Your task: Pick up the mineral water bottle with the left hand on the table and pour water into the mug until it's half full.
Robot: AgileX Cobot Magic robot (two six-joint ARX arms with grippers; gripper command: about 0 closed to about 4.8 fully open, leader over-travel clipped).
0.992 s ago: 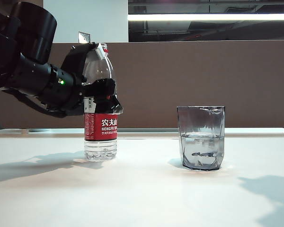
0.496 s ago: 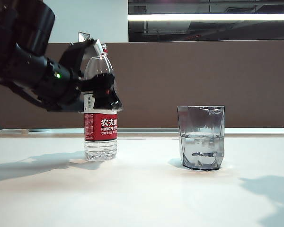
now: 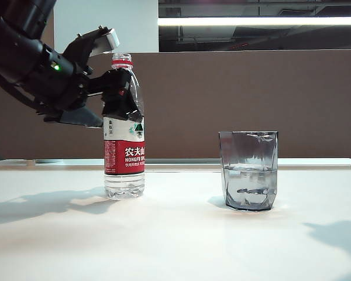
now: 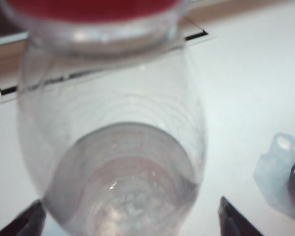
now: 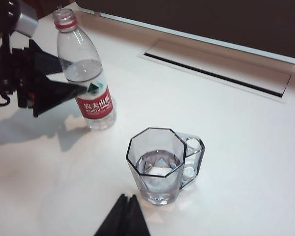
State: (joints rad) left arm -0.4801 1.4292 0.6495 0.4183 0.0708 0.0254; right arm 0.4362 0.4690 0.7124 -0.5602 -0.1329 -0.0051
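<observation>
On the white bench (image 3: pixel 175 234), the mineral water bottle (image 3: pixel 124 140) stood upright and uncapped, well apart from the mug (image 3: pixel 248 170), which already held water to roughly its middle. The left hand (image 3: pixel 111 64) hung at the bottle's shoulder with its fingers spread wide on either side, released and gripping nothing; the left wrist view looked straight down the clear bottle between the two dark fingertips (image 4: pixel 236 221). The right hand (image 5: pixel 124 211) hovered near the mug with its fingertips pressed together, holding nothing.

The chief risk appeared to be the open fingers catching the bottle. It was tall and over half full, with water up to about the top of its label, so a brush against the neck or shoulder as the arm moved could tip it, and with no cap on, what remained would spill across the bench. A fall toward the mug could reach it, despite the gap between them. The mug itself, seen from the right wrist to carry a handle, looked stable, though a careless sweep by the nearby right hand could knock it and slop the poured water.
</observation>
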